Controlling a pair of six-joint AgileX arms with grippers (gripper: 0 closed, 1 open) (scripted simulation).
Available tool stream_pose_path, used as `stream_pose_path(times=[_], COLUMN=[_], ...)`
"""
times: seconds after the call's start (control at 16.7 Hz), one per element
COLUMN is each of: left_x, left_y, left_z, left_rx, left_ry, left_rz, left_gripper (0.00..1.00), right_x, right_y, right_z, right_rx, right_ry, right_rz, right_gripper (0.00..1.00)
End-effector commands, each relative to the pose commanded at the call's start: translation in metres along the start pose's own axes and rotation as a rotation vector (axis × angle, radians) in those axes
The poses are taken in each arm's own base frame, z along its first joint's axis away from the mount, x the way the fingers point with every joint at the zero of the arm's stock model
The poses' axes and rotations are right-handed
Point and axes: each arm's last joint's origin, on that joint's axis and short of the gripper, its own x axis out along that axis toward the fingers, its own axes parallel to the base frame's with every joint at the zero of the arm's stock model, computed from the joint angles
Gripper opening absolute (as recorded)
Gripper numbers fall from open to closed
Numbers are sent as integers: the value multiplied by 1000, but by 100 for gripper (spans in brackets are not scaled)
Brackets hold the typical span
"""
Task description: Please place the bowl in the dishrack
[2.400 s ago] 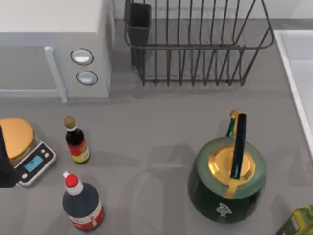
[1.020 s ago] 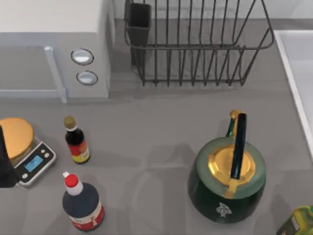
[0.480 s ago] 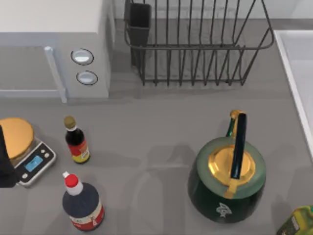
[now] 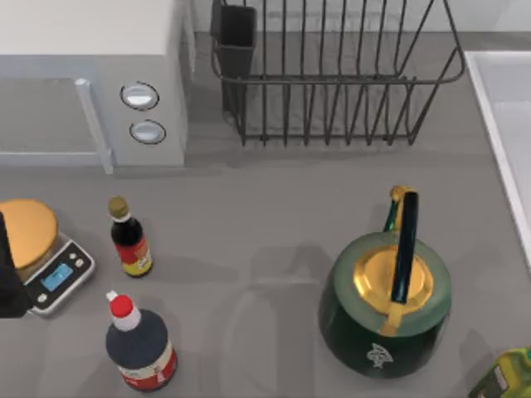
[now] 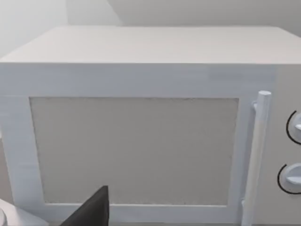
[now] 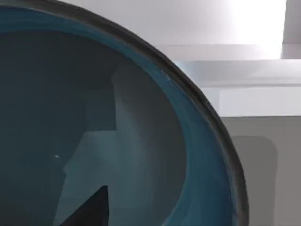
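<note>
Top view, reading left to right from the microwave [image 4: 91, 79] as the landmark: at the far left edge, in front of the microwave, a dark part of the left arm [image 4: 10, 286] hangs just beside a kitchen scale [image 4: 46, 253] with a gold plate; the left wrist view faces the microwave door close up, a dark sliver of the left pincer [image 5: 91, 209] at its edge, and I cannot tell how far it is open or whether it carries anything. Further right, also in front of the microwave, stand a small sauce bottle [image 4: 129, 239] and a larger red-capped bottle [image 4: 139, 347]. Just right of the microwave, at the back of the table [image 4: 249, 215], sits the dishrack [image 4: 332, 79], its black utensil cup [image 4: 236, 37] at the corner nearest the microwave, no bowl among its tines. Well right and forward of the microwave stands a green and gold kettle [image 4: 388, 303], with a yellowish bottle [image 4: 506, 377] at the corner. Nothing on the table has shifted over the last seconds. The right wrist view is close against the blue-glazed bowl [image 6: 117, 141], a dark tip of the right pincer [image 6: 87, 209] against it; the bowl seems held, though the grip itself is hidden. By my judgement the carry toward the rack has barely begun.
</note>
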Motion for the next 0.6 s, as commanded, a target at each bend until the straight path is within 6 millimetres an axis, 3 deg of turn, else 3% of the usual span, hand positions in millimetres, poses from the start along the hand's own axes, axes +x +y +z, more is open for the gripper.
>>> stream_pose_path(times=[0.18, 0.42, 0.6], left_x=[0, 0, 0], left_y=[0, 0, 0], left_z=[0, 0, 0], left_rx=[0, 0, 0], left_ry=[0, 0, 0], left_rz=[0, 0, 0], left_gripper=[100, 100, 100], right_x=[22, 23, 23], right_y=[2, 2, 2], right_z=[-3, -4, -4], right_rx=[0, 1, 1], right_ry=[6, 7, 7], right_rz=[3, 4, 4], right_gripper=[100, 100, 77])
